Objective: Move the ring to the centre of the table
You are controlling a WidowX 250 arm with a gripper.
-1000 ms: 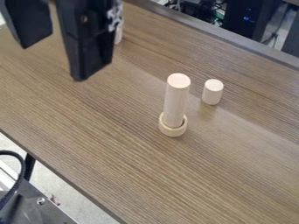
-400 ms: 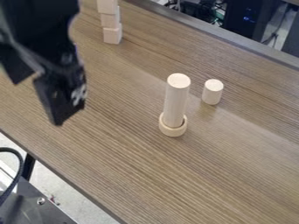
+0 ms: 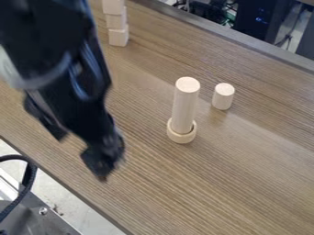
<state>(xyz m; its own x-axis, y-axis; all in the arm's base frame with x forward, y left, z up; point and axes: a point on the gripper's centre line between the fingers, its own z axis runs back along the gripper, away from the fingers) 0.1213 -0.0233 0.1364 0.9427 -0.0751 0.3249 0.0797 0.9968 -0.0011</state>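
My black gripper (image 3: 82,158) hangs at the left of the camera view, over the table's left part, its two fingers apart with nothing between them. To its right, the light wooden ring (image 3: 182,137) lies on the brown table (image 3: 245,183) around the foot of a tall wooden cylinder (image 3: 184,103), which stands upright. A gap of bare wood separates gripper and ring.
A short wooden cylinder (image 3: 223,96) stands just right of the tall one. Several stacked wooden blocks (image 3: 118,36) rise at the upper left, close to the arm. The table's near edge runs diagonally across the lower left, beside a black cable.
The arm has come further into view, and its gripper has moved down and somewhat right. The stacked blocks, mostly hidden behind it at first, are now uncovered. Ring and cylinders have stayed put.
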